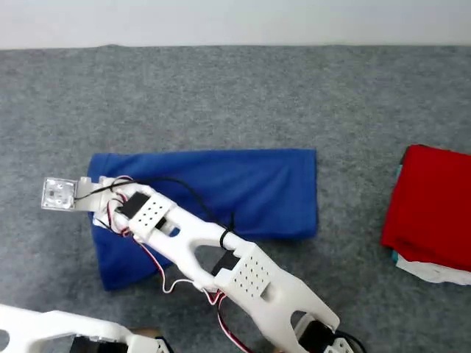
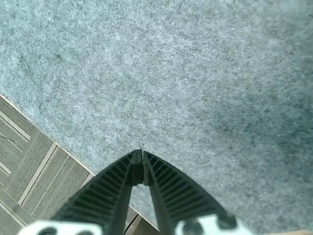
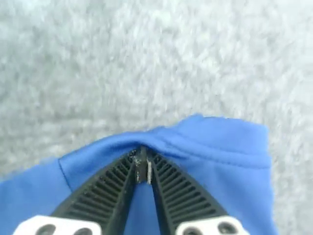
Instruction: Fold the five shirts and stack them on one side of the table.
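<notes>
Grey felt table [image 1: 221, 88] is taking up the scene, w/ wood floor [image 2: 24, 161] showing past its edge. Blue shirt [image 1: 250, 184] is lying mid-table, long axis running side to side, already narrowed to a band. Right gripper [image 3: 142, 166] is sitting at the shirt's end farthest from the stack [image 1: 434, 271], jaws pressed together on nothing just above the blue hem. So the rest of the shirt is stretching away from the pincer toward that stack, red shirt [image 1: 434, 206] on top; prob the next fold is going along that axis. Right arm [image 1: 221, 257] is lying stretched out, low & diagonal over the cloth. Left gripper [image 2: 142, 161] is hovering over bare felt nr the table edge, jaws closed on nothing.
</notes>
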`<act>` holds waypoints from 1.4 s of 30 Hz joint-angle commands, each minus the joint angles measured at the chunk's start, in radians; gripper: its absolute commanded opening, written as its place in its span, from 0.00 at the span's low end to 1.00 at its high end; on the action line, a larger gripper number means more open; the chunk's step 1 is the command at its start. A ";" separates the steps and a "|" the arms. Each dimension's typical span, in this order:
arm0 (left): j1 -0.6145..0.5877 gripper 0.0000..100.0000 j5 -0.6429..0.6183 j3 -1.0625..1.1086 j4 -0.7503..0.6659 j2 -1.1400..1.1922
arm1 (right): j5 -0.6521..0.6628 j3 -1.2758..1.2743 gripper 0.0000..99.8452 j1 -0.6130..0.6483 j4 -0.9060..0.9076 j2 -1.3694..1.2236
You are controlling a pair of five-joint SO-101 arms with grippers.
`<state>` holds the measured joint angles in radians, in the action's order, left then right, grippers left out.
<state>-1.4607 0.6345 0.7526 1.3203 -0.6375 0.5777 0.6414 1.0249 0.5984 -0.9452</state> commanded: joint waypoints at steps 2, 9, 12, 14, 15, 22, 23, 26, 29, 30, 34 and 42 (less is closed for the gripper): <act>-0.002 0.00 -0.009 -0.036 -0.017 -0.009 | -0.002 0.155 0.01 0.001 0.157 0.079; -0.003 0.00 -0.009 -0.041 -0.017 -0.009 | -0.002 0.290 0.01 0.001 0.547 0.122; -0.008 0.00 -0.011 -0.041 -0.017 -0.011 | -0.003 0.328 0.01 0.004 0.693 0.124; -0.009 0.00 -0.011 -0.041 -0.017 -0.011 | -0.003 0.348 0.01 0.007 0.792 0.120; -0.009 0.00 -0.011 -0.041 -0.017 -0.011 | -0.003 0.354 0.01 0.007 0.843 0.120; 0.000 0.00 -0.011 -0.035 -0.015 -0.011 | -0.005 0.354 0.02 0.035 1.171 0.119; 0.000 0.00 -0.011 -0.035 -0.015 -0.011 | -0.005 0.353 0.02 0.044 1.193 0.119; 0.002 0.00 -0.011 -0.035 -0.015 -0.011 | -0.028 0.339 0.04 0.070 1.196 0.130; 0.002 0.00 -0.011 -0.035 -0.014 -0.011 | -0.034 0.334 0.17 0.125 1.199 0.130; 0.002 0.00 -0.011 -0.035 -0.012 -0.011 | -0.052 0.334 0.21 0.145 1.199 0.130; 0.002 0.00 -0.009 -0.035 -0.015 -0.009 | -0.089 0.334 0.25 0.225 1.199 0.120; 0.017 0.00 -0.009 -0.024 -0.017 -0.009 | -0.092 0.331 0.25 0.268 1.187 -0.004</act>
<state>-1.4515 0.6314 0.7526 1.3203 -0.6375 0.5010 0.9452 1.2919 1.7538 -0.9298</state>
